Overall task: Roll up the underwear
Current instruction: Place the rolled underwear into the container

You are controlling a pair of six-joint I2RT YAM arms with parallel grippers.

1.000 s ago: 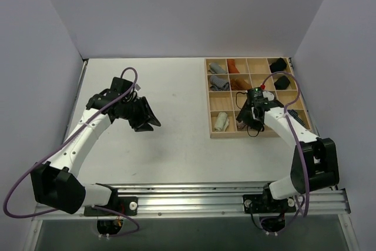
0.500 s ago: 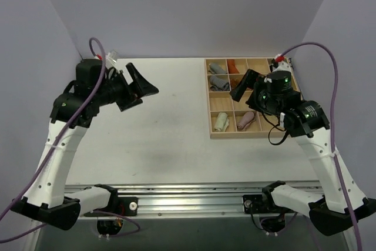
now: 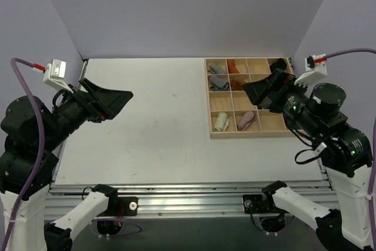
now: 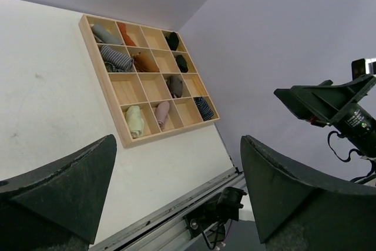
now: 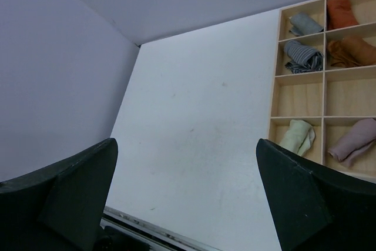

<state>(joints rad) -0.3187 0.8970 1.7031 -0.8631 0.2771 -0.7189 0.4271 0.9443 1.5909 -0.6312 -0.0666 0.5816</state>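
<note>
Both pieces of underwear lie rolled in the front row of the wooden tray: a pale yellow-green roll and, one compartment to its right, a dusty pink roll. The left wrist view has them at the tray's near edge, yellow-green roll beside pink roll. They also show at the right of the right wrist view, yellow-green roll and pink roll. My left gripper hangs high over the table's left side, open and empty. My right gripper is raised above the tray, open and empty.
Other compartments hold a grey roll, a rust roll, a striped roll, an orange-brown one and black rolls. Walls close the table at the back and both sides. The metal rail runs along the near edge.
Both arms rose and pulled back from the table, and both grippers opened wide. The right gripper left the tray's front row, and the pink roll now shows in its compartment.
</note>
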